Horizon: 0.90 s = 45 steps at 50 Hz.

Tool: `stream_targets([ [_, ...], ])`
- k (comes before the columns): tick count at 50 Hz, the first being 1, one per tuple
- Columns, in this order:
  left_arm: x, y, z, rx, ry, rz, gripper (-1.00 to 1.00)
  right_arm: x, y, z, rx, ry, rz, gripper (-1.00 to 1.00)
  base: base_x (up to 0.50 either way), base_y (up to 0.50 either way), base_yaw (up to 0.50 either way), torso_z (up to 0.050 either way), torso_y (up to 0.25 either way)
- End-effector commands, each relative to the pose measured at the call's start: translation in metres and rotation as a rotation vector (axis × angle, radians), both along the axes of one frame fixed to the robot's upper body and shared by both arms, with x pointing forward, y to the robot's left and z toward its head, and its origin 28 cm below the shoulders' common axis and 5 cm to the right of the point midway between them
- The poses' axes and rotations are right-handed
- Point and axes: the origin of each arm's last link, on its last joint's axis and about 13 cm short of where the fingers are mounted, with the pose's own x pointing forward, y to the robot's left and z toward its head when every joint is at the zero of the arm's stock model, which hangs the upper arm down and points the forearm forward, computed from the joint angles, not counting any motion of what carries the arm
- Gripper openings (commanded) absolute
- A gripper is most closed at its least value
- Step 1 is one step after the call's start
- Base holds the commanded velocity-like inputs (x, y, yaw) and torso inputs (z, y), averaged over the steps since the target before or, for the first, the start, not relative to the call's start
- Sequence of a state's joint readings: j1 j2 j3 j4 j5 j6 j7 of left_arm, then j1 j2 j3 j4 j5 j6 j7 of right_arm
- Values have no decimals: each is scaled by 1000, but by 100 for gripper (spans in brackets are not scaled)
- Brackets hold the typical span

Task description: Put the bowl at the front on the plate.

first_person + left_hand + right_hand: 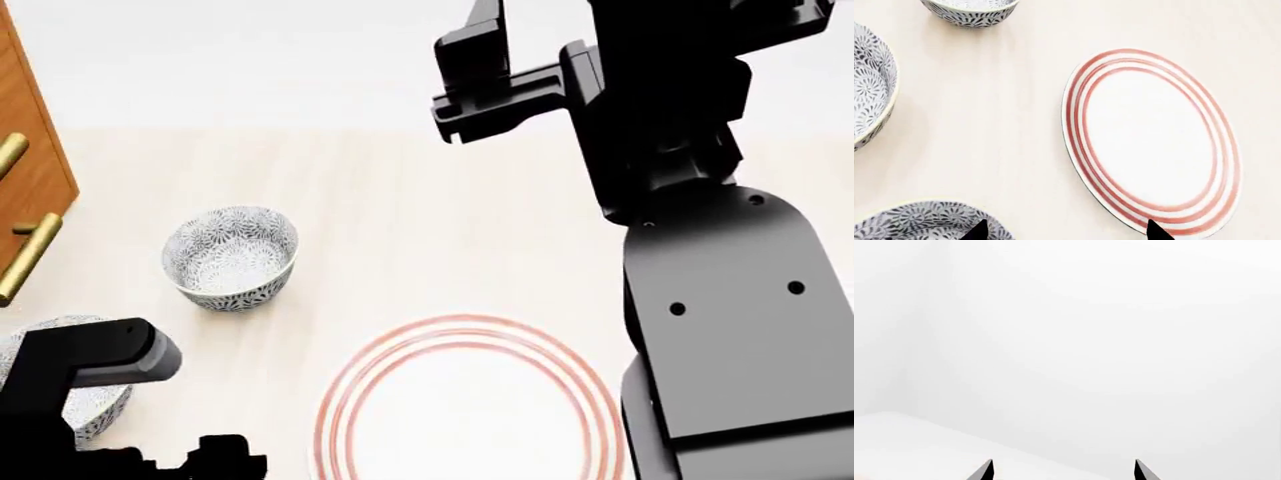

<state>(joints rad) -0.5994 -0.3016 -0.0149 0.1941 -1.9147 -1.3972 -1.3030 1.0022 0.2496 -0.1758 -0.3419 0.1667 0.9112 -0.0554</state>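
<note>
Three patterned grey-blue bowls stand on the pale table. The bowl [924, 222] nearest my side lies just under one fingertip of my left gripper [1067, 235], which is open and holds nothing. Its other fingertip hangs over the rim of the red-ringed white plate [1151, 142]. The head view shows the plate [467, 400] low in the middle, while this bowl is out of that view. My right gripper [1063, 471] is open and empty, raised high and facing a white wall.
A second bowl [867, 100] [94, 405] sits left of the plate, half hidden behind my left arm [87, 360]. A third bowl [971, 11] [230, 258] stands farther back. A wooden cabinet [27, 190] with brass handles borders the left. My raised right arm [707, 280] fills the right.
</note>
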Motion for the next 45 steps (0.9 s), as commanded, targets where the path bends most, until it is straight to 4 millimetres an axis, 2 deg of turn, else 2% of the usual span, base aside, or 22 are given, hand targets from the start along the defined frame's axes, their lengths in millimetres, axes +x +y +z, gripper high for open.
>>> stream_targets([
  [1, -12, 0, -29, 0, 102, 10, 100, 0, -2, -1, 2, 1, -2, 100, 0, 0, 0, 0, 0],
  [16, -17, 2, -48, -7, 161, 25, 100, 1, -4, -2, 3, 2, -15, 100, 0, 0, 0, 0, 0],
  [23, -27, 0, -57, -20, 193, 5, 100, 0, -5, 0, -9, -7, -25, 100, 0, 0, 0, 0, 0],
  [45, -28, 1, -60, -27, 208, 13, 100, 1, -6, -2, -14, -5, -29, 100, 0, 0, 0, 0, 0],
])
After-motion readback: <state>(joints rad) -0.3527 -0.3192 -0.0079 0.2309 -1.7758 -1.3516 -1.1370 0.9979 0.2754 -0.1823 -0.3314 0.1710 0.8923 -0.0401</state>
